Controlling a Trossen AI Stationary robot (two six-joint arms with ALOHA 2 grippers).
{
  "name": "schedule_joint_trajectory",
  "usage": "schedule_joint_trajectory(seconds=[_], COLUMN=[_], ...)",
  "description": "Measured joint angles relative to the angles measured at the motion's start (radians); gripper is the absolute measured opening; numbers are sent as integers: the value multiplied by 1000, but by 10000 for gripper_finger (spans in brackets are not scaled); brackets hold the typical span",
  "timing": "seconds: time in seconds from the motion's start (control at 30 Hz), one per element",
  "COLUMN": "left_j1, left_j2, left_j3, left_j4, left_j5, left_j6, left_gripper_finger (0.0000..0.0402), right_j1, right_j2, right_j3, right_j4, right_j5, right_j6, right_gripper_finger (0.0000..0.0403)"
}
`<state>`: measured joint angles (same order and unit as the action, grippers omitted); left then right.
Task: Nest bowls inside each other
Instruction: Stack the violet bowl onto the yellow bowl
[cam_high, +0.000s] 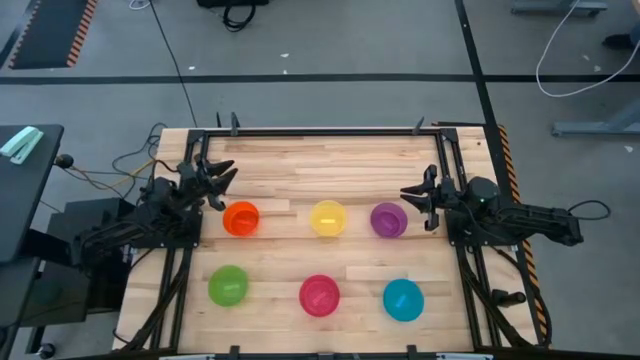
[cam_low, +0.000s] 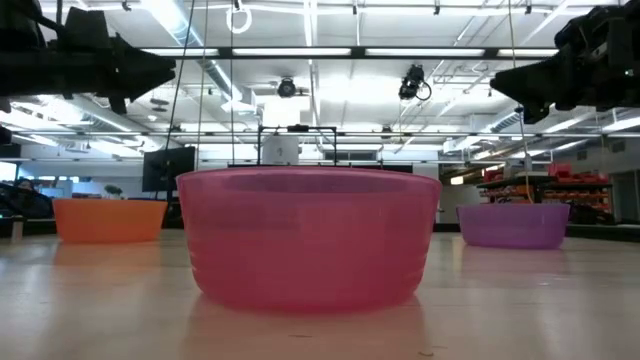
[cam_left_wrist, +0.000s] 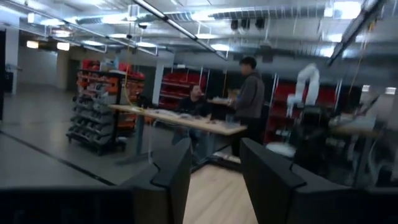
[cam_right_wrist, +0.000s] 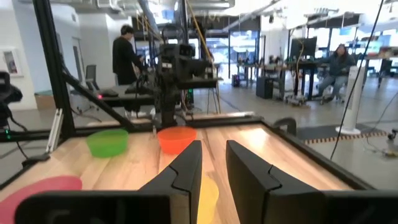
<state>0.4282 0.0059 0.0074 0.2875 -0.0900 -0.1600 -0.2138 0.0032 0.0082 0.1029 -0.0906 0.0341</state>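
- The high view looks straight down on the whole table (cam_high: 330, 170) from well above.
- The low view sits at tabletop height, very close to the pink bowl (cam_low: 308, 238), facing the room behind.
- The left wrist view faces level out into the room, past its own fingers (cam_left_wrist: 171, 180).
- The right wrist view looks across the table; it shares the orange bowl (cam_right_wrist: 176, 138) with the high and low views.

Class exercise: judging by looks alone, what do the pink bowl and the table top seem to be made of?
The pink bowl looks like thin plastic: it is translucent in the low view, with light passing through its wall, a smooth glossy surface and faint moulded ridges. The table top looks like pale wood, probably butcher block: it shows jointed strips with grain and a soft sheen.
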Motion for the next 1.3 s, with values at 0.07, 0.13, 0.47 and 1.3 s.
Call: schedule_joint_trajectory(seconds=[0.07, 0.13, 0.47, 1.3], left_j1=[0, 1, 1, -1], left_j2=[0, 0, 0, 393], left_j3=[0, 0, 0, 301], left_j4=[4, 19, 16, -487], left_j5=[-6, -12, -21, 205], left_j6=[-9, 5, -89, -142], left_gripper_finger=[151, 150, 149, 112], right_j1=[0, 0, 0, 0], right_j2=[0, 0, 106, 937], right_j3=[4, 20, 179, 867], right_j4=[9, 9, -41, -852], right_j5=[0, 0, 0, 120], right_j6=[0, 0, 43, 275], right_gripper_finger=[81, 81, 81, 81])
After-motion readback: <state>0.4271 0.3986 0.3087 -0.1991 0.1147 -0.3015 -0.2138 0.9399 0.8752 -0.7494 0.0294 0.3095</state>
